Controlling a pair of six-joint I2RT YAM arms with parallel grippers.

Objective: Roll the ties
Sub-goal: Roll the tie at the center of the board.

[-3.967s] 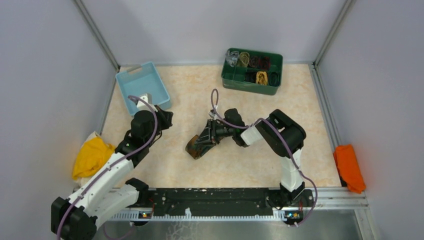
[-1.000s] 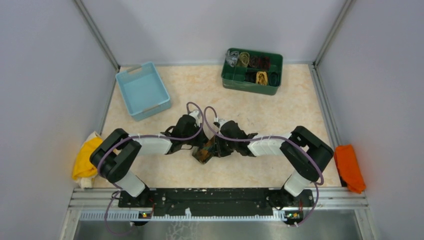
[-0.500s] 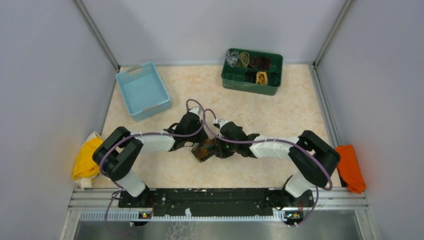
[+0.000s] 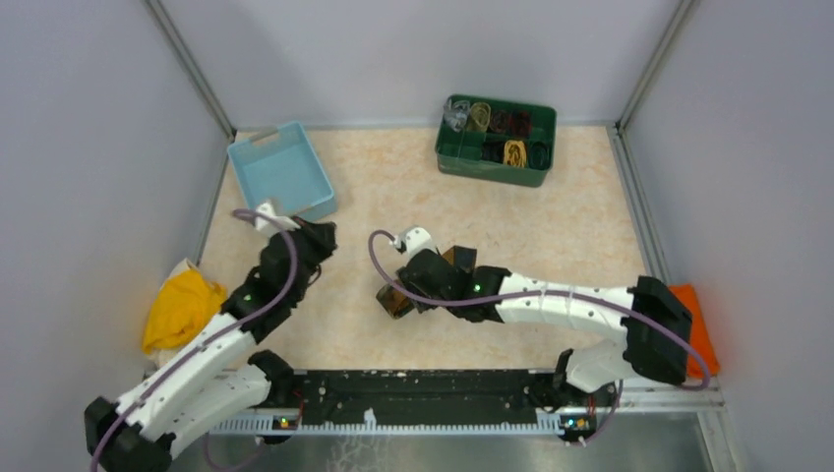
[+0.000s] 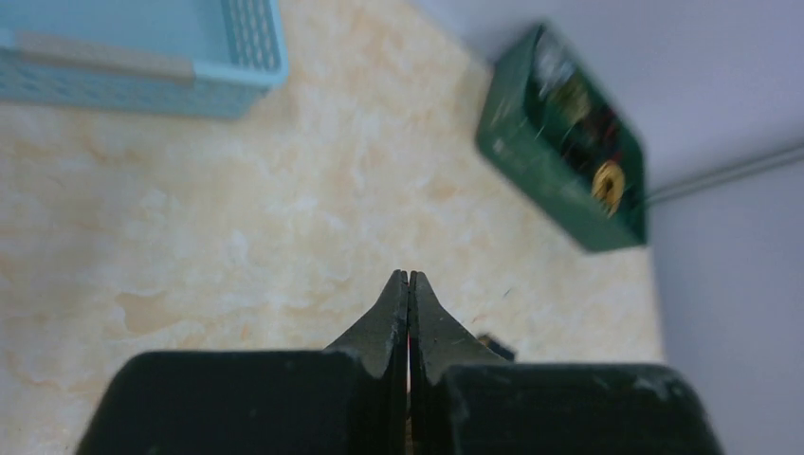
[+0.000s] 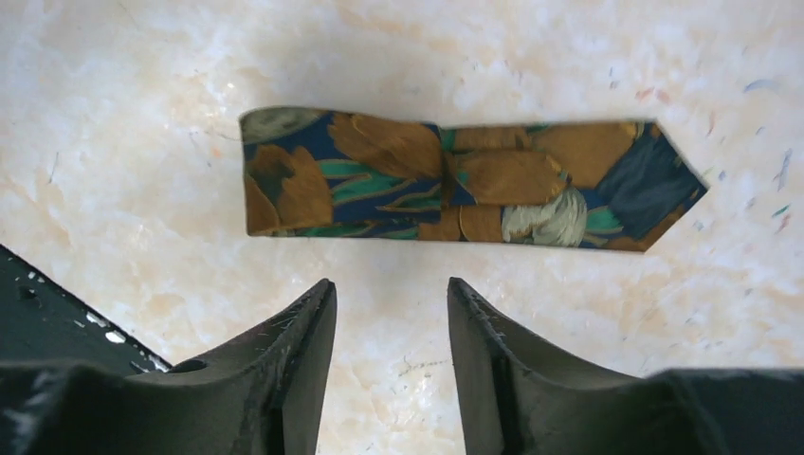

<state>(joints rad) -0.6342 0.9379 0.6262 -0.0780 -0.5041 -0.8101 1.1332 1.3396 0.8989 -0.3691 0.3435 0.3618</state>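
While the patterned tie point(image 6: 455, 180) lies flat and folded near the middle of the bench point(image 4: 551, 236), right jaws hover by it, parted, not touching. Left jaws clenched on nothing, well apart, near the blue basket point(image 4: 280, 175) at the far-left corner. Coiled cords point(image 4: 513, 151) sit in the green bin point(image 4: 492, 169), far edge.

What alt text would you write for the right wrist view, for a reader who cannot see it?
A dark tie patterned in gold and teal lies flat on a pale marbled table, pointed end to the right. Below it the right gripper stands open, empty, clear of the tie.
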